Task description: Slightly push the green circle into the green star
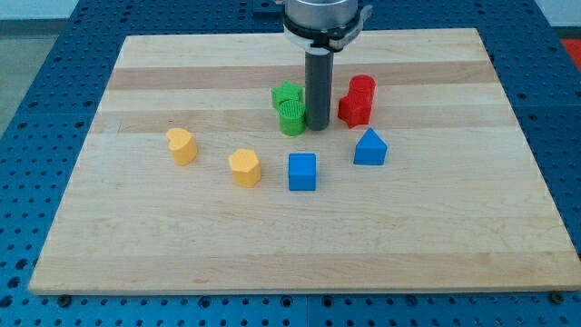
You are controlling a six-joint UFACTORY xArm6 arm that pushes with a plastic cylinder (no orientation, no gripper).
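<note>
The green circle (pixel 291 119) sits near the board's upper middle, touching the green star (pixel 286 95), which lies just above it. My tip (pixel 318 125) stands right beside the green circle on its right side, close to it or touching it. The rod rises straight up from there to the arm's head at the view's top.
A red block (pixel 362 89) and a second red block (pixel 353 110) sit just right of the rod. A blue triangular block (pixel 369 147) and a blue cube (pixel 302 172) lie below. Two yellow blocks (pixel 182 145) (pixel 245 167) lie to the left. The wooden board (pixel 136 236) rests on a blue pegboard table.
</note>
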